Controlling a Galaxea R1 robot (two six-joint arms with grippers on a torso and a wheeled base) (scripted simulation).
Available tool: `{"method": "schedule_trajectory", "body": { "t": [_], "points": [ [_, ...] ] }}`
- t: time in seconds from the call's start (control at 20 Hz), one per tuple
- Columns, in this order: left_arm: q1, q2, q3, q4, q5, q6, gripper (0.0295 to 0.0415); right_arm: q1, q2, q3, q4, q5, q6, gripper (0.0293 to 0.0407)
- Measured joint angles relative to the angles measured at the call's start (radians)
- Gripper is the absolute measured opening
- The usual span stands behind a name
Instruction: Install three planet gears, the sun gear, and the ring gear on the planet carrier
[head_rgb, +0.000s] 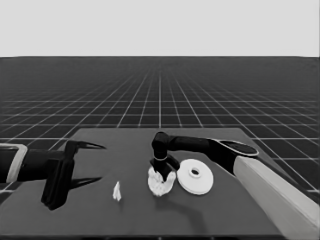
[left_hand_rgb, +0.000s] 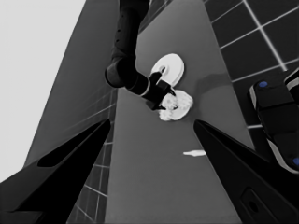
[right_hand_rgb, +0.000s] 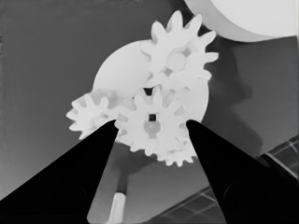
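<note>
Two arms appear in the head view. The right gripper (head_rgb: 161, 173) points down onto the smaller round part (head_rgb: 161, 183), hiding most of it and the gears on it. The larger round part (head_rgb: 195, 176) lies just beside those fingers, touching or nearly touching the smaller one. The left gripper (head_rgb: 89, 163) waits over the dark desk (head_rgb: 150, 215), fingers spread wide, holding nothing; a thin white piece (head_rgb: 117, 191) lies between the two grippers.

Left wrist view: the right arm bends down over the gear cluster (left_hand_rgb: 175, 106); individual gears cannot be made out.

Right wrist view: the fingers stand apart on either side of the middle gear (right_hand_rgb: 152, 123); whether they touch it is unclear. Three more gears mesh around it, one partly hidden below it.
</note>
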Motion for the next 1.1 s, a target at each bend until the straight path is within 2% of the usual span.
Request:
{"method": "schedule_trajectory", "body": {
  "t": [0.8, 0.9, 0.95, 1.1],
  "points": [
    [0.000, 0.000, 0.000, 0.000, 0.000, 0.000, 0.0385, 0.000, 0.000, 0.000, 0.000, 0.000, 0.168, 0.0309],
    [0.000, 0.000, 0.000, 0.000, 0.000, 0.000, 0.0385, 0.000, 0.000, 0.000, 0.000, 0.000, 0.177, 0.0369],
    [0.000, 0.000, 0.000, 0.000, 0.000, 0.000, 0.0385, 0.000, 0.000, 0.000, 0.000, 0.000, 0.180, 0.0380],
    [0.000, 0.000, 0.000, 0.000, 0.000, 0.000, 0.0385, 0.000, 0.000, 0.000, 0.000, 0.000, 0.182, 0.0384]
  ]
}}
